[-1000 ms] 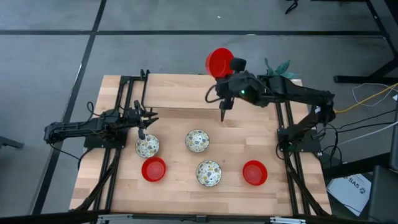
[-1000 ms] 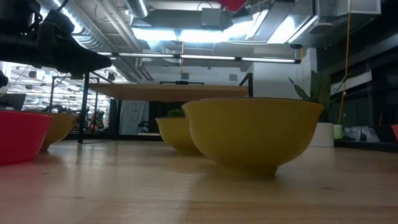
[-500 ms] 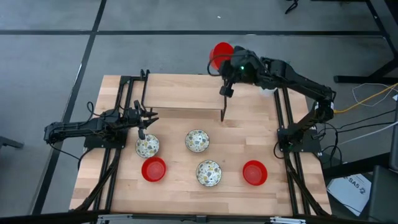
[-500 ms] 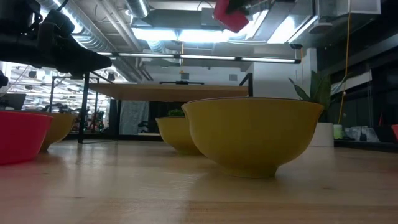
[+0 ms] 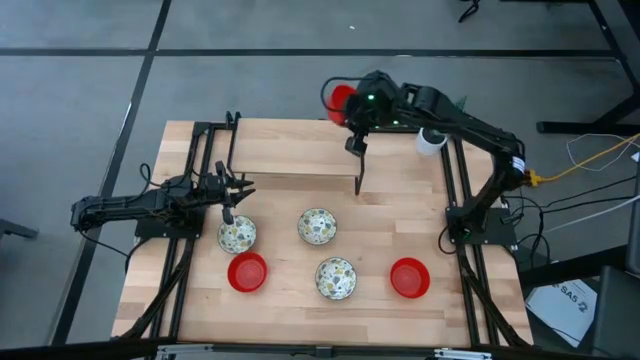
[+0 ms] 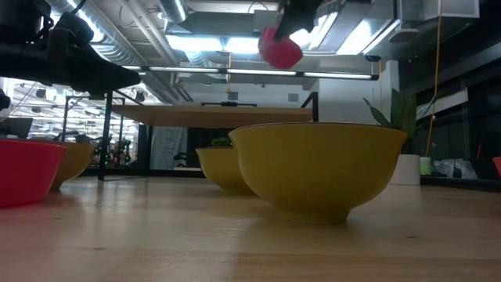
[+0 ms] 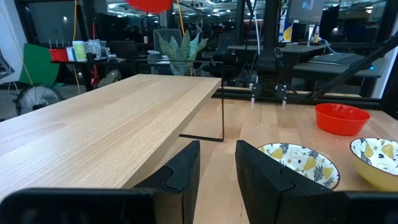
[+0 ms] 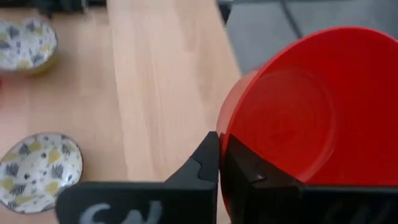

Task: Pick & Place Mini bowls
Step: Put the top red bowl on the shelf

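My right gripper [image 8: 221, 155] is shut on a glossy red mini bowl [image 8: 311, 106], high over the far edge of the raised wooden shelf [image 5: 290, 145]. The low view shows that bowl [image 6: 279, 48] well above the table. On the table stand three patterned mini bowls [image 5: 237, 235] [image 5: 317, 226] [image 5: 336, 278] and two red ones [image 5: 247, 272] [image 5: 409, 277], each on its base. My left gripper [image 7: 217, 168] waits open at the table's left, next to the leftmost patterned bowl, touching nothing. My right gripper pinches the red bowl's rim [image 8: 225, 134] between its two fingers, one finger [image 8: 242, 171] inside the bowl and one [image 8: 208, 158] outside. The fingers slant down at it. The bowl is lifted clear and tilted, its inside turned toward the wrist.
A white plant pot [image 5: 430, 140] with a green plant stands at the far right, close to my right arm. The shelf spans the table's far part, on a thin black leg [image 5: 358, 180]. Black frame rails run along both table sides.
My right gripper has carried the red bowl toward the table's far edge and then to the left, sinking a little and rolling its wrist. The bowl has tipped with it and stays clear of everything.
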Motion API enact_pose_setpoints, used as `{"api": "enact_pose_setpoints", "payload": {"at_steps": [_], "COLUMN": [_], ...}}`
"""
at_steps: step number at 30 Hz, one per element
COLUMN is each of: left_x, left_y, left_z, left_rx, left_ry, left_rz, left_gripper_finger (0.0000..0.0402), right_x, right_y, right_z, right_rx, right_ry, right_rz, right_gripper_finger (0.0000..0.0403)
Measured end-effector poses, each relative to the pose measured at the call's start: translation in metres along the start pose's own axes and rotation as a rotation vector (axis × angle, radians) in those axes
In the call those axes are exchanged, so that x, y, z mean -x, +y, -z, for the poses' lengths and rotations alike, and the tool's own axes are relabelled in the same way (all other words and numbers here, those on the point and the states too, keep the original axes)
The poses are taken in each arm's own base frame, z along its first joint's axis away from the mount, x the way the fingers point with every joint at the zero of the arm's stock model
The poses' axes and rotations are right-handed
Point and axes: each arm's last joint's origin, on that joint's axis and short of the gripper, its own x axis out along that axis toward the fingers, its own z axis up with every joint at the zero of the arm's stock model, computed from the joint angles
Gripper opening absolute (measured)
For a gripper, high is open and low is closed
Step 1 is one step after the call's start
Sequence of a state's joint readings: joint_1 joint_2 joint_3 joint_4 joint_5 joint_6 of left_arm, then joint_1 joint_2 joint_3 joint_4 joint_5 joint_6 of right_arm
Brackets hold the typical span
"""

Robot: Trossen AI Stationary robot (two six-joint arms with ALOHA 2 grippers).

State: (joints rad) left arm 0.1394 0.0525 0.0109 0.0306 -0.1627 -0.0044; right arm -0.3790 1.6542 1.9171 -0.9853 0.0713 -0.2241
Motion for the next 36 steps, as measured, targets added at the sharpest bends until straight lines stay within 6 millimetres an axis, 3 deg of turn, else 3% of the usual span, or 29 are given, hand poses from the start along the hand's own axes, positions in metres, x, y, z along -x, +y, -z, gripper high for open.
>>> {"api": "enact_pose_setpoints", "payload": {"at_steps": [9, 17, 24, 36], "left_x": [0.0, 0.0, 0.0, 0.0], "left_y": [0.0, 0.0, 0.0, 0.0], "left_z": [0.0, 0.0, 0.0, 0.0], "left_rx": [0.0, 0.0, 0.0, 0.0], "left_ry": [-0.001, -0.001, -0.001, -0.002], "left_rz": [0.0, 0.0, 0.0, 0.0], "left_gripper_finger": [0.0098, 0.0098, 0.0098, 0.0098], "right_x": [-0.054, -0.081, -0.094, -0.094], "right_y": [0.009, 0.013, 0.015, 0.016], "right_z": [0.009, 0.015, 0.02, 0.024], "right_rx": [0.022, 0.049, 0.049, 0.05], "right_ry": [0.136, 0.202, 0.259, 0.292], "right_rz": [-0.141, -0.164, -0.186, -0.193], "right_gripper_finger": [0.001, 0.001, 0.001, 0.001]}}
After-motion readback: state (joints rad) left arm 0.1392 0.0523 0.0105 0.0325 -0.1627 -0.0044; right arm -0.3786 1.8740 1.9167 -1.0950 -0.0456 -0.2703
